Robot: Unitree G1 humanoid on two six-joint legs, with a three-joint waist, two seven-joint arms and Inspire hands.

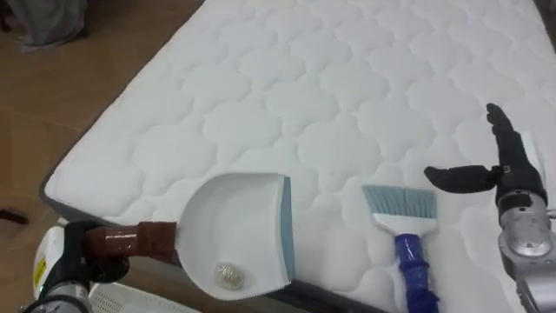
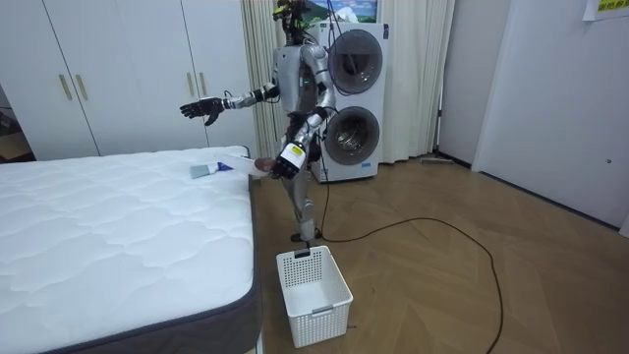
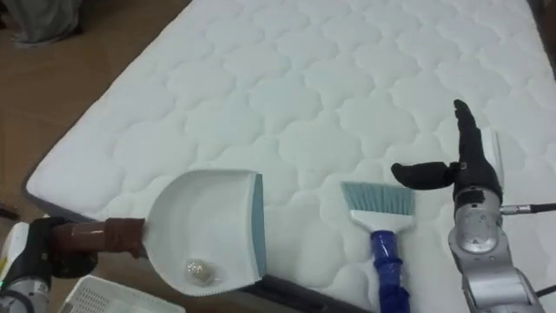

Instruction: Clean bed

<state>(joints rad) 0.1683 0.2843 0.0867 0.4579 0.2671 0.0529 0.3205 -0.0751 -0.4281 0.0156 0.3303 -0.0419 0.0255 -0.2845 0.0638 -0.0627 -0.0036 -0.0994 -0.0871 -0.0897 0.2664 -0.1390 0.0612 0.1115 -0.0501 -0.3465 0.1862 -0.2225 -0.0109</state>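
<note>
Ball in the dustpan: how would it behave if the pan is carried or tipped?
The ball looks small and crumpled, so probably very light. It lies loose on the smooth dustpan, near a side wall, so it would likely roll or slide toward the lip if tipped. Its crumpled surface may slow the rolling.

A bed with a bare white quilted mattress and a grey edge band is seen on a wooden floor. A brush with pale blue bristles and a dark blue handle is laid flat near the bed's near edge. A white dustpan is seen at that same edge, near the brush; it is held by its handle in the robot's left hand. A white basket is set on the floor by the bed's corner.
</note>
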